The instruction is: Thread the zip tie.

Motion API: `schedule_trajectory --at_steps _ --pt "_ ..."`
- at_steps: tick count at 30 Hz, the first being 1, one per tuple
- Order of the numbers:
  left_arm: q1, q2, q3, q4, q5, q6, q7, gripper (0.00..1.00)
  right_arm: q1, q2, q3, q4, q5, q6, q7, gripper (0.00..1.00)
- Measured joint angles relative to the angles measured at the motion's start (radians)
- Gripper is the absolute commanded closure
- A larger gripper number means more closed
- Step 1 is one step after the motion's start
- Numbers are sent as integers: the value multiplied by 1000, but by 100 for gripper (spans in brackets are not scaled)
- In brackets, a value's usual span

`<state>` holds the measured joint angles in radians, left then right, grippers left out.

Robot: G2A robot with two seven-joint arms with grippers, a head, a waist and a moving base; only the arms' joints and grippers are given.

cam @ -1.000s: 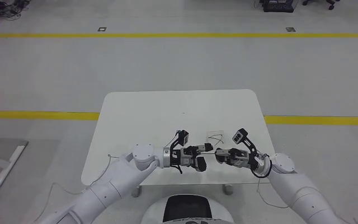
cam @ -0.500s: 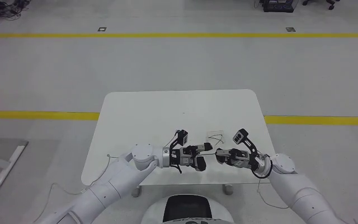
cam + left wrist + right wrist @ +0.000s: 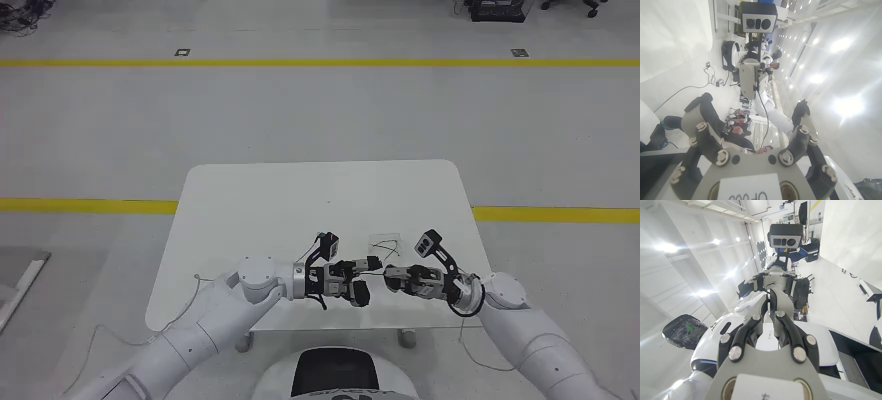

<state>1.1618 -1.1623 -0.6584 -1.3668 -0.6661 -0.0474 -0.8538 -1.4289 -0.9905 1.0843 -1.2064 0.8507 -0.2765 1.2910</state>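
Black thin plastic zip tie [image 3: 386, 243] lies on the white counter [image 3: 300, 200] a little right of its middle, touching no fingers. The left gripper [image 3: 753, 100] still has its fingers wide apart. The right gripper [image 3: 770, 298] still has its fingers pressed together. Hardly anything has moved.

From high overhead, the top view looked steeply down at the table [image 3: 300, 190]. Each wrist camera sat close behind its jaws, facing across: left saw the right gripper [image 3: 747, 81], right the left gripper [image 3: 772, 286]
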Motion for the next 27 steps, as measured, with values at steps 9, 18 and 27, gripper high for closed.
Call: schedule_trajectory --at_steps 9,18,27 --pt "2 1 -6 6 0 -5 -3 30 0 -1 1 -11 -60 28 -24 100" --pt "6 2 -8 6 4 -3 -4 51 -1 -5 4 -13 -69 31 -26 100" --pt "7 2 -8 10 10 -1 -1 62 -4 -8 9 -10 -74 30 -29 100"
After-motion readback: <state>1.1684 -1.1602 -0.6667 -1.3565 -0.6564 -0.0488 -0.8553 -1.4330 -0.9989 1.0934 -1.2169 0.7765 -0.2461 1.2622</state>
